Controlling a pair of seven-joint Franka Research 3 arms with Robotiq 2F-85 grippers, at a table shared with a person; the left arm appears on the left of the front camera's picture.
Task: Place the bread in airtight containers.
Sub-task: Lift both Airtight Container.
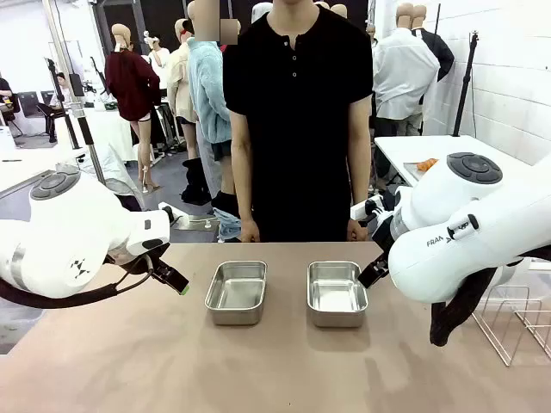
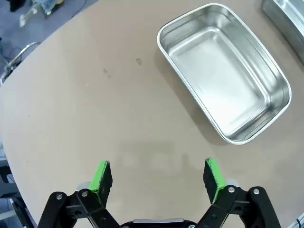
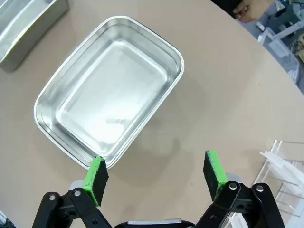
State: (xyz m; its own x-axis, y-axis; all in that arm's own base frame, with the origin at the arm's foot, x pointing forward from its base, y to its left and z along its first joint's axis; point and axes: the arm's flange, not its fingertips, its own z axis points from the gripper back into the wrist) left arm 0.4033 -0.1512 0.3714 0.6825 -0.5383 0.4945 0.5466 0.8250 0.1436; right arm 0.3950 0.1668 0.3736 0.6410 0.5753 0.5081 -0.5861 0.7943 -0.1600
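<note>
Containers stand lidless and empty at mid-table. All positions below are given from the left container.

**Front view.** The left container (image 1: 236, 292) sits on the table (image 1: 275, 379), its long axis running from the robot toward the person (image 1: 297, 120).
- The right container (image 1: 337, 293) lies just beside it on the robot's right, parallel, with a narrow gap between them.
- The left gripper (image 1: 172, 277) hangs near the left container on its left side, apart from it.
- The right gripper (image 1: 374, 271) is beyond the right container, at that tub's outer wall. Contact cannot be told.
- The person's hands (image 1: 250, 231) hang at the far table edge, one behind each container.
- A small orange-brown item (image 1: 426, 163) rests on a side table well beyond the right container. It is too small to identify.

**Left wrist view.** The left gripper (image 2: 157, 173) has its jaws spread wide and empty over bare table. The left container (image 2: 223, 80) lies ahead and to picture right, long axis diagonal. A corner of the right container (image 2: 285, 14) shows beyond it.

**Right wrist view.** The right gripper (image 3: 156, 173) is also spread wide and holds nothing. One green pad (image 3: 97, 175) overlaps the near rim corner of the right container (image 3: 109, 95), which lies diagonal. The left container (image 3: 28, 23) shows beyond it, and a wire rack (image 3: 285, 175) lies on the opposite side.

**Assessment.** Each arm is the nearer one to its own tub. Bread must probably reach a gripper first, then be lowered with its length along the tub's long axis.
</note>
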